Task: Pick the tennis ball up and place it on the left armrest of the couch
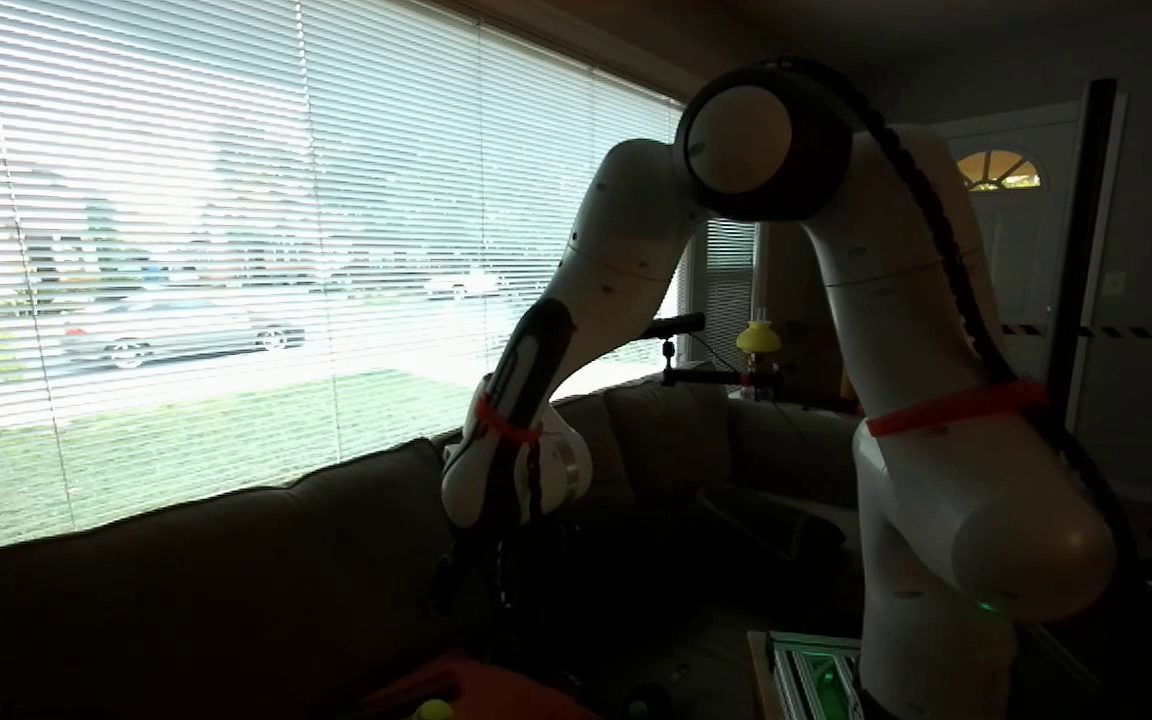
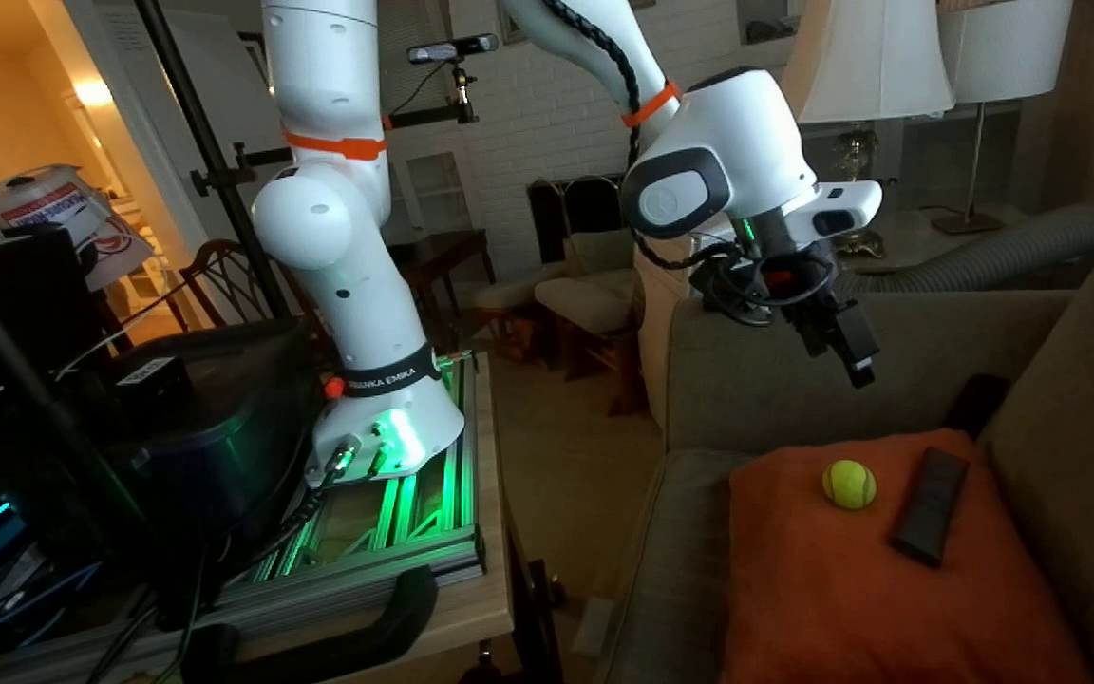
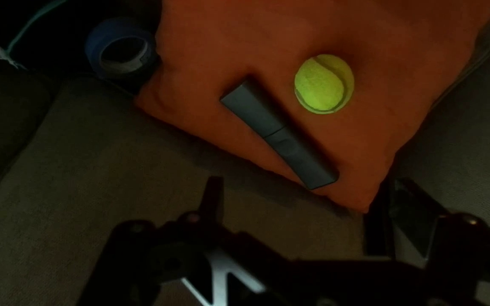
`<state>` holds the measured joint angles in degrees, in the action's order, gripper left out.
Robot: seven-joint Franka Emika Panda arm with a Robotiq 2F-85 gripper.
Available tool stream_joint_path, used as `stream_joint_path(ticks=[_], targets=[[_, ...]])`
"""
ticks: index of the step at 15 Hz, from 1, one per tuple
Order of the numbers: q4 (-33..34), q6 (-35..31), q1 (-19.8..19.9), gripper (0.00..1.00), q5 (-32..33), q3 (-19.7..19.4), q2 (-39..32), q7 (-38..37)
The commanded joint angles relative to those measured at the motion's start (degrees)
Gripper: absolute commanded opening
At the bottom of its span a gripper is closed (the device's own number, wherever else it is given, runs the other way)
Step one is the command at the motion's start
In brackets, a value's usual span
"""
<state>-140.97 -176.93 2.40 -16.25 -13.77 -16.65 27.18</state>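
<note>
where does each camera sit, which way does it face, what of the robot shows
In an exterior view: outside the robot, facing the window across the couch; the arm shows large.
In an exterior view: outside the robot, facing its base, the lamps and the pillow; arm and tool also show.
Wrist view: on the wrist, looking down at pillow, ball and black bar; only the open tool shows.
Both exterior views share the arm and couch; the ball shows in all three.
</note>
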Motion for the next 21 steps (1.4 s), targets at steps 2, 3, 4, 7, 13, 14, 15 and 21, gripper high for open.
stream_joint_path(ticks=[2, 3, 4, 7, 13, 14, 15, 21], targets=[[7.0, -2.2, 1.9, 1.0, -2.2, 3.9, -10.2, -1.2], [8.3, -2.0, 2.1, 1.0, -2.0, 4.3, -12.1, -1.5], [9.7, -2.2, 2.2, 1.0, -1.8, 4.6, -14.3, -1.8], [13.7, -3.1, 4.7, 1.0, 5.8, 5.8, -20.9, -8.9], [22.2, -2.8, 3.7, 1.0, 12.1, 5.2, -32.4, -18.2], [23.3, -2.3, 3.4, 1.0, 12.7, 5.0, -33.5, -19.1], [24.5, -2.4, 3.8, 1.0, 13.0, 5.5, -34.8, -19.7], [29.4, -0.9, 2.3, 1.0, 13.8, 5.3, -37.9, -22.3]])
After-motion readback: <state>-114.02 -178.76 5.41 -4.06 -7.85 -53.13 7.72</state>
